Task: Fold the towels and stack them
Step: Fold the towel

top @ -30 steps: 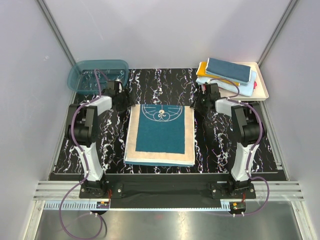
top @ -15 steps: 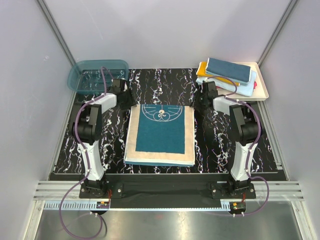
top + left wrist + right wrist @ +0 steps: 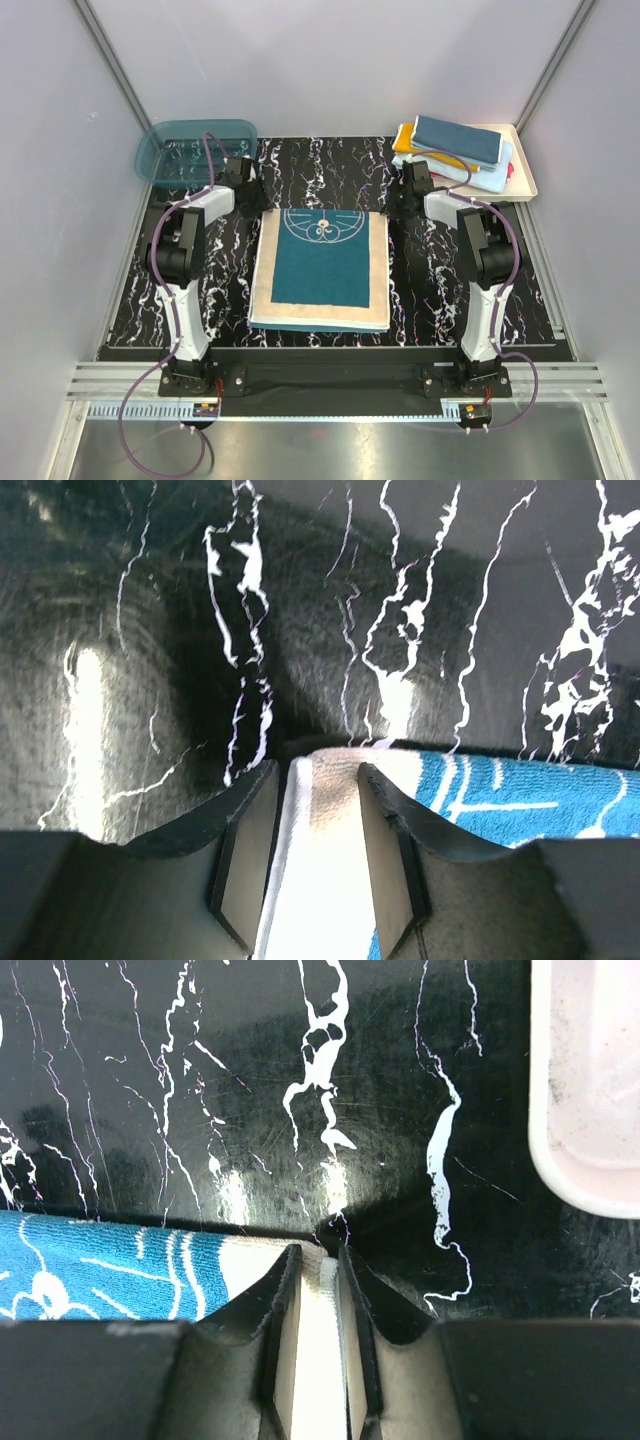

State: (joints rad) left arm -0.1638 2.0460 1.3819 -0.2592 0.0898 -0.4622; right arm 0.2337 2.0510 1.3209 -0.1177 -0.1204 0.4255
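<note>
Teal towel (image 3: pixel 320 265) lies flat on the worktop (image 3: pixel 320 165), being gripped for a fold. Left gripper (image 3: pixel 315 780) straddles its far-left corner, jaws apart, not yet clamped; right gripper (image 3: pixel 318 1260) is still closing its jaws on the far-right corner. Next, I judge, both must clamp, then carry that edge nearward evenly.

Pale grey walls (image 3: pixel 330 60) enclose a black marbled tabletop (image 3: pixel 330 170).

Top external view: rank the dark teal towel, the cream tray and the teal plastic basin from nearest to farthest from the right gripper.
1. The dark teal towel, in the middle: its far right corner lies between the fingers of the right gripper.
2. The cream tray, far right, holding the folded stack.
3. The teal plastic basin, far left, clearly the farthest.
</note>
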